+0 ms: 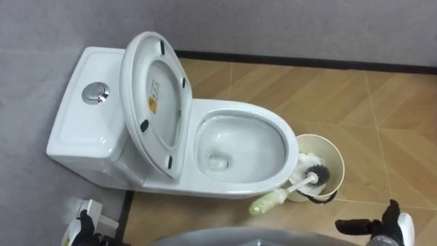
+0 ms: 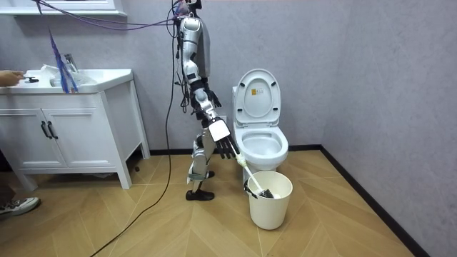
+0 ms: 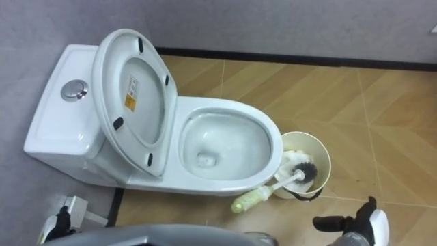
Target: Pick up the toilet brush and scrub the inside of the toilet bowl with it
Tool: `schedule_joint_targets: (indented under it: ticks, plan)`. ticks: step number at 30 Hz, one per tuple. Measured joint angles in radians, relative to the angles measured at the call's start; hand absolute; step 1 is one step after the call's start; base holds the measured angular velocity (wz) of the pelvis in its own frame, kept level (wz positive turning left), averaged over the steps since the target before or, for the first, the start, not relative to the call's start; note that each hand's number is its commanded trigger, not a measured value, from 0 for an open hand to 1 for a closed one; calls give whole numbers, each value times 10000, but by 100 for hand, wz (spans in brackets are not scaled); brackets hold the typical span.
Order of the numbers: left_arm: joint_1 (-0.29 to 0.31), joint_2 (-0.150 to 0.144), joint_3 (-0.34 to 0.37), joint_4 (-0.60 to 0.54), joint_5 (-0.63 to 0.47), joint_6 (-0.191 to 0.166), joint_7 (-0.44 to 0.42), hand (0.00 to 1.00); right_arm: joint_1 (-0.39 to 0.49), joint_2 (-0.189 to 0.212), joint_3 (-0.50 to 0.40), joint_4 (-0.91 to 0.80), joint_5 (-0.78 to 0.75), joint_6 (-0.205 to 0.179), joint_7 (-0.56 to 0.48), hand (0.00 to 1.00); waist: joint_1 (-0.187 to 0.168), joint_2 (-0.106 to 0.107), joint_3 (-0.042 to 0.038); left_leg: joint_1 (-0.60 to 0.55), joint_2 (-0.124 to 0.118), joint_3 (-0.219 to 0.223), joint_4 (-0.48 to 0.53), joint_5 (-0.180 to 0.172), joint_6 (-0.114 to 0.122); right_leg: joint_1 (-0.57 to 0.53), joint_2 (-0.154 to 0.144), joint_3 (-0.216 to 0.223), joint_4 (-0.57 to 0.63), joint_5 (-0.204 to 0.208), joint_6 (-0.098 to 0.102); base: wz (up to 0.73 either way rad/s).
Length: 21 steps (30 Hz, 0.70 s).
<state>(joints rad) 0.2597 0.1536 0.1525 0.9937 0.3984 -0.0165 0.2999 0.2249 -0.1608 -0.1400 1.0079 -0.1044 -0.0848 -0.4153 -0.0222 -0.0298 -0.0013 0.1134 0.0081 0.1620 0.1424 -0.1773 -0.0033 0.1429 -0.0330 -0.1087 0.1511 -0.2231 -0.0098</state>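
The white toilet [image 1: 273,130] stands with its seat and lid [image 1: 153,102] raised against the tank, and the bowl holds a little water. A toilet brush [image 1: 300,184] leans in a cream bucket [image 1: 338,158] just right of the bowl: its dark bristle head is inside, and its yellow-green grip sticks out over the floor toward me. My right hand [image 1: 382,225] hovers low at the right, open, a short way from the grip and not touching it. At the lower left edge sits my left hand [image 1: 83,227], open and holding nothing.
I stand beside the toilet [image 2: 260,143], near the grey back wall. The bucket [image 2: 270,207] is on the wood floor in front of the bowl. A white sink cabinet [image 2: 64,128] stands at the room view's left, where a person's hand [image 2: 8,75] rests on the counter.
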Motion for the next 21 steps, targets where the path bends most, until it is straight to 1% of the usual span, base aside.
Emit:
schedule_joint_targets:
  ticks: [2,4,7,9,11,12,13,14,15,18,19,21]
  plan:
    - [9,1,13,16,80,82,-24,0,17,1,-2,104,5,21,203,0,10,-7,-6,0,-5,-3,0,0,0,2,-3,23,-3,0,0,-3]
    - [83,-1,12,23,117,159,-63,0,-42,2,-2,366,-8,121,399,0,-5,-10,-8,7,-6,-5,1,0,0,1,-8,24,-7,-1,0,0]
    - [37,-26,-1,72,121,347,-94,0,-179,1,27,987,-20,322,798,0,-5,-1,-6,9,-8,-14,4,0,0,4,-15,3,-3,0,0,0]
    - [19,-89,-9,88,127,534,-163,0,-251,0,119,1603,-207,560,1137,0,-10,38,0,22,-14,-12,13,0,0,23,-22,-6,-5,-2,2,0]
    - [40,-106,-15,98,187,620,-286,0,-257,-4,223,2004,-313,703,1430,0,-7,52,5,51,-17,-5,16,0,0,56,-26,-14,-5,-6,8,0]
    - [92,-109,-30,102,218,667,-319,0,-247,-5,375,2137,-372,891,1630,0,-3,70,17,71,-16,16,16,0,0,61,-25,-10,-5,-7,8,0]
    - [114,-111,-72,107,224,730,-330,0,-253,-5,453,2192,-416,974,1734,0,-5,68,17,75,-14,15,16,0,0,61,-24,-7,-5,-8,9,0]
    - [106,-139,-159,115,223,855,-368,0,-245,-1,639,2264,-458,1121,1923,0,-10,98,35,74,-13,4,16,0,0,58,-26,-11,-7,-10,11,0]
    - [104,-213,-191,103,251,943,-413,0,-224,10,771,2313,-468,1287,2107,0,-21,99,35,57,-15,-22,16,-2,3,29,-27,1,3,-30,24,0]
    - [96,-375,-221,160,286,1079,-552,0,-135,86,787,2338,-517,1534,2532,0,-46,99,36,28,-5,-90,19,-35,20,-1,-12,-8,29,-33,28,3]
    - [95,-399,-221,173,287,1115,-581,0,-124,93,789,2338,-526,1560,2614,0,-45,98,36,28,-5,-97,19,-41,19,-1,-11,-10,37,-33,29,0]
    - [78,-471,-229,177,295,1251,-750,0,-124,114,795,2336,-563,1730,2831,0,-58,116,36,33,-5,-106,21,-52,25,-1,-10,-9,50,-29,31,0]
